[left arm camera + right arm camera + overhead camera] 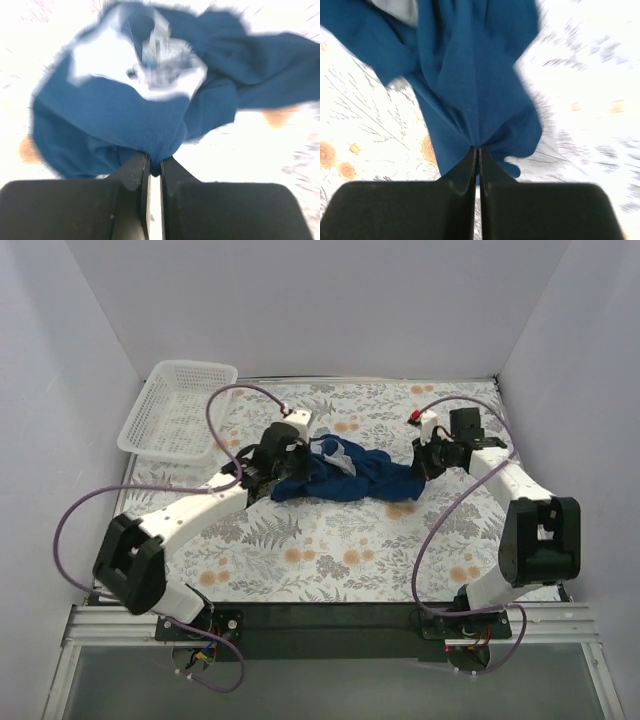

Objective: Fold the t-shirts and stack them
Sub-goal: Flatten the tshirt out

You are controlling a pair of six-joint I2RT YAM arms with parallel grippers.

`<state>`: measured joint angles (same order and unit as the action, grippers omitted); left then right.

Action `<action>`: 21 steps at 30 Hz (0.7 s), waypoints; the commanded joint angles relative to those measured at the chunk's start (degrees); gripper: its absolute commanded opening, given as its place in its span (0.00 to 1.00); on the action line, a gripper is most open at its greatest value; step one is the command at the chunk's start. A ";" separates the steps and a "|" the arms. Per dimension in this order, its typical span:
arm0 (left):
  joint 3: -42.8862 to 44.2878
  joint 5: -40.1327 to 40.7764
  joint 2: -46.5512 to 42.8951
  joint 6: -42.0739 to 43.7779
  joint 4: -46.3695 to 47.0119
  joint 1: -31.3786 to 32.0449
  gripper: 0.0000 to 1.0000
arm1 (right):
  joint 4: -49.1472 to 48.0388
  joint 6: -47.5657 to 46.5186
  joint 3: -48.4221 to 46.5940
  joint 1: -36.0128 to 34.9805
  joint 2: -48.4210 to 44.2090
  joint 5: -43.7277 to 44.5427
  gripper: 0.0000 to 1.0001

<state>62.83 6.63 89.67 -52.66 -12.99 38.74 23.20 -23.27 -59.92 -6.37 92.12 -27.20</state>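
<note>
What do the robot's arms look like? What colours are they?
Both are white with chunky black joints: the left arm and the right arm. A thin purple cable loops along each one. The fingers are flat, black and squared-off. A small red bit sits by the right wrist.

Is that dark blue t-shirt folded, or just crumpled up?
Crumpled: the dark navy-blue cotton t-shirt lies bunched, left gripper and right gripper each pinching an end.
</note>
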 commanded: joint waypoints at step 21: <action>1.77 5.40 -47.39 0.63 -4.41 -1.12 0.00 | 4.93 0.67 -29.28 14.63 -34.19 -7.52 0.01</action>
<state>61.67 10.39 44.73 -54.11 -19.70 37.98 30.11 -24.67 -84.75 7.70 60.55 -35.64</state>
